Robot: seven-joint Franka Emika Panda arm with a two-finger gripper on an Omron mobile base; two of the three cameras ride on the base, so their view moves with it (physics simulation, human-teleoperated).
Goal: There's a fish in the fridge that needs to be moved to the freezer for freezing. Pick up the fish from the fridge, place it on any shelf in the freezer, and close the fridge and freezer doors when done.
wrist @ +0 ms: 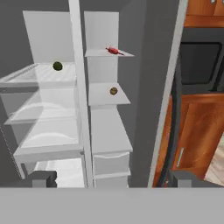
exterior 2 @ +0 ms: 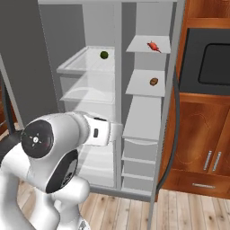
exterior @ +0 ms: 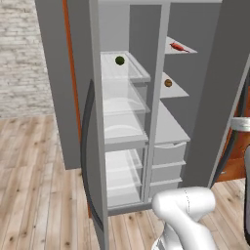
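Fish on top freezer shelf, open gripper well below

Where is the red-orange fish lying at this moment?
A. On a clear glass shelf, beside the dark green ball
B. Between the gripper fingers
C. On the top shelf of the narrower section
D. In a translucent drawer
C: the fish lies on the top shelf of the narrower section, above the small brown round item.
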